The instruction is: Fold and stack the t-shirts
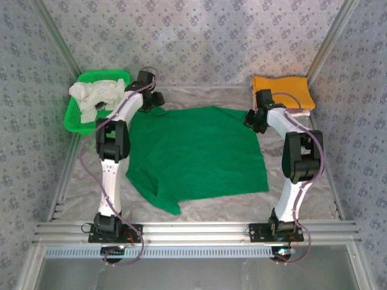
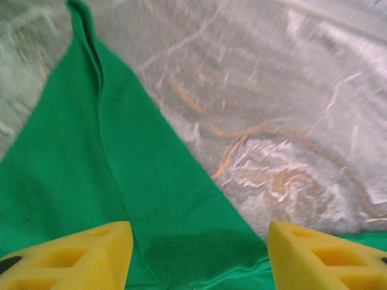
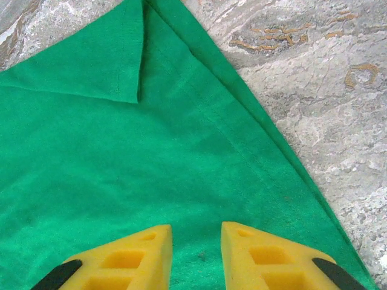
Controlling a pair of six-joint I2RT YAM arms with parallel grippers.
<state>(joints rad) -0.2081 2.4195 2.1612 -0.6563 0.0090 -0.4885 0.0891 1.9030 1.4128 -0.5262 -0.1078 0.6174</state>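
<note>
The green t-shirt (image 1: 196, 151) is lying spread flat across the middle of the surface (image 1: 199, 210). It's looking light and floppy, so pinching a far corner or hem edge is probably the way to go. The left hand (image 2: 199, 241) is hovering over its far left corner, gaping wide with nothing in it. The right hand (image 3: 196, 241) is sitting over the far right corner, fingers nearly together, nothing visibly pinched.
</note>
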